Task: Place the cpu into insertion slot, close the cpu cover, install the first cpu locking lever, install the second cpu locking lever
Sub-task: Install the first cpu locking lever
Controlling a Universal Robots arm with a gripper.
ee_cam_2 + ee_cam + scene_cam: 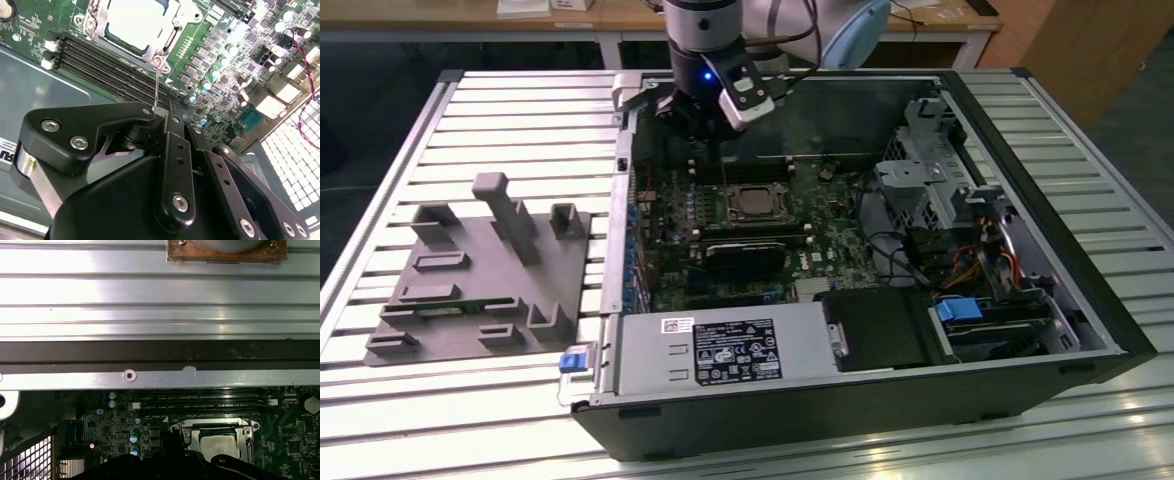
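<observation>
In the exterior view, the gripper [720, 110] is seen hanging above the board's far edge, the cpu [750, 206] seated in the slot [750, 188] just nearer the camera. In the second wrist view, a thin lever [156, 86] is seen running from the cover [131, 46] corner up to the fingers [165, 117], apparently clenched on it. In the first wrist view, the cpu [220, 446] is shown framed by the closed cover [186, 432].

the arm [707, 30] descends steeply from the far side in the exterior view, wrist pointing down, with a blue indicator light lit on the wrist housing. the gripper [704, 125] hangs below the wrist. in the second wrist view the black gripper [162, 112] linkages converge, fingers drawn together at the tip.
</observation>
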